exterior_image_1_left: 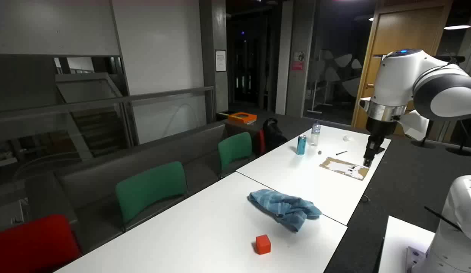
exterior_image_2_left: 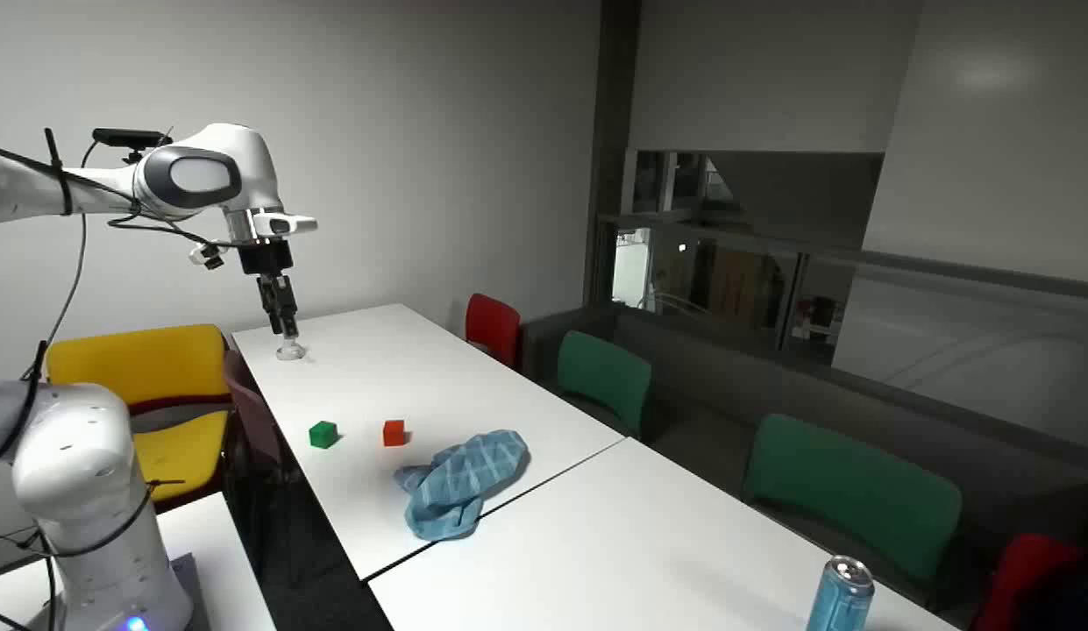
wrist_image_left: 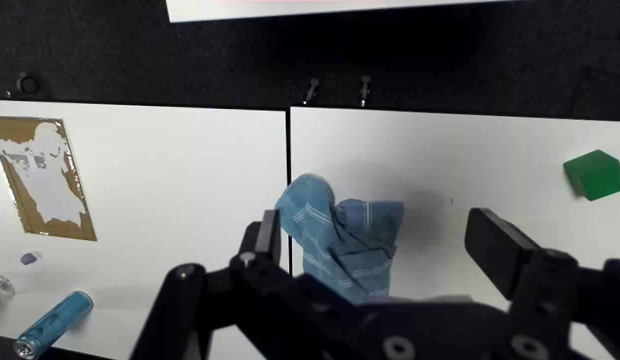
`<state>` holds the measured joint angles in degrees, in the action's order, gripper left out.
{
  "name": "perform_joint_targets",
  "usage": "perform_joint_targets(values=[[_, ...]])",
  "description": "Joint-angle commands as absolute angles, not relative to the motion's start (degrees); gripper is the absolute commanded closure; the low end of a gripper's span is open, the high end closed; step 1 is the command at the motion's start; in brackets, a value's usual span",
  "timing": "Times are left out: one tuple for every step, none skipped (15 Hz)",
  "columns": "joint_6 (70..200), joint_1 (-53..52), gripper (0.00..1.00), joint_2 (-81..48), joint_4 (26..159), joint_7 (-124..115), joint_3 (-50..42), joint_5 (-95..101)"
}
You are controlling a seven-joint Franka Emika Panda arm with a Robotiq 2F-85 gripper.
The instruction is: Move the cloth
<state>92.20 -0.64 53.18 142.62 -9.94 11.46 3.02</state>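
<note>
The cloth, blue with thin white stripes, lies crumpled on the white table, seen in both exterior views (exterior_image_1_left: 282, 206) (exterior_image_2_left: 465, 482). It reaches over the dark seam between two tabletops in the wrist view, where its lower part (wrist_image_left: 334, 240) is hidden behind the gripper body. My gripper (wrist_image_left: 374, 217) is open, its fingers (wrist_image_left: 497, 245) spread wide with nothing held. The cloth shows below and between them, apart from both. The arm holds the gripper pointing down, high over the table, in both exterior views (exterior_image_1_left: 367, 162) (exterior_image_2_left: 289, 331).
A red block (exterior_image_1_left: 263, 244) and a green block (exterior_image_2_left: 323, 434) sit near the cloth on the same tabletop. Across the seam are a blue can (exterior_image_1_left: 301, 145), a plastic bottle (exterior_image_1_left: 314, 138) and a torn cardboard piece (wrist_image_left: 80, 227). Chairs (exterior_image_1_left: 152, 189) line the far side.
</note>
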Motion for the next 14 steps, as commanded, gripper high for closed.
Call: perform_joint_targets(values=[[92.0,-1.5,0.00,53.0,142.5,-10.5,10.9,3.5],[92.0,-1.5,0.00,53.0,142.5,-10.5,10.9,3.5],[92.0,-1.5,0.00,52.9,142.5,-10.5,10.9,3.5],[92.0,-1.5,0.00,52.9,142.5,-10.5,10.9,3.5],[92.0,-1.5,0.00,52.9,142.5,-10.5,10.9,3.5],[92.0,-1.5,0.00,53.0,142.5,-10.5,10.9,3.5],[93.8,-1.0,0.00,52.8,142.5,-11.2,11.1,3.9],[97.5,-0.6,0.00,53.1,142.9,-11.5,11.0,4.7],[101.2,-0.4,0.00,53.3,143.3,-11.4,10.7,5.1],[105.8,-0.1,0.00,53.2,143.6,-11.2,10.4,5.9],[110.0,0.2,0.00,52.6,143.9,-10.9,9.6,6.3],[113.3,0.6,0.00,51.8,144.1,-10.9,8.9,6.3],[116.1,1.0,0.00,50.7,144.3,-10.6,8.1,6.3],[118.5,1.7,0.00,49.2,144.4,-10.1,7.3,6.4]])
